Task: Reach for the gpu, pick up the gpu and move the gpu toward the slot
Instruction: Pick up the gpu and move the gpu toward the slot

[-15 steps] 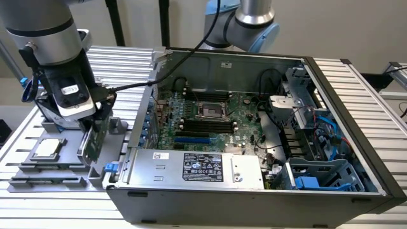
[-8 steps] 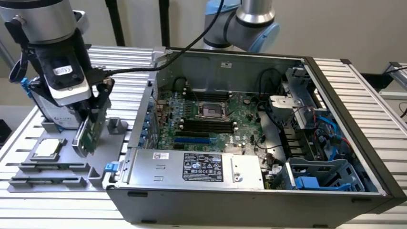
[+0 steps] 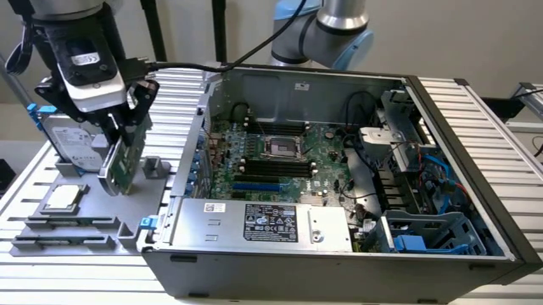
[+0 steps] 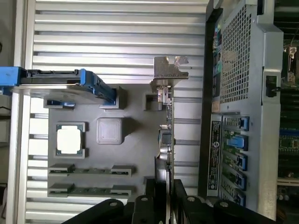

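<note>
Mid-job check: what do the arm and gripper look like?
The arm is silver-grey tubing with light-blue joint caps. The gripper has a black angular body carrying a grey box-shaped module with a white label, plus black fingers. A black cable runs off its side.

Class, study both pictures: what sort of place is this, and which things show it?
Probably a robotics lab bench for computer assembly. An open computer case shows its motherboard, a grey fixture beside it holds a hard drive and chip, and the arm's gripper grips the gpu.
</note>
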`<action>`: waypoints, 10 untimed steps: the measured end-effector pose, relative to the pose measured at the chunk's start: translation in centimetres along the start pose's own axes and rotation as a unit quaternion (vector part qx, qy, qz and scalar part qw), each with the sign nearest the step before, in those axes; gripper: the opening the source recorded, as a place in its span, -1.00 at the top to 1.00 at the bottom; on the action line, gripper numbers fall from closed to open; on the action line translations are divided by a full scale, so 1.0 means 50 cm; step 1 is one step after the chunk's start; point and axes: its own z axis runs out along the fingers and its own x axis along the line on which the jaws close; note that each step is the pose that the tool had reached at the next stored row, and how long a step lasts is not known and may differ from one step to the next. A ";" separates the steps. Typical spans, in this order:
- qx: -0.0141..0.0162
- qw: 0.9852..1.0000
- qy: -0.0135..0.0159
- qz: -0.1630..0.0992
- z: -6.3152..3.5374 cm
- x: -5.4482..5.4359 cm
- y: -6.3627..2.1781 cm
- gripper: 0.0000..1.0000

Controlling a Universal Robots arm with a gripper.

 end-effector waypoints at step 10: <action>0.000 1.000 0.002 0.000 -0.093 -0.070 0.000 0.47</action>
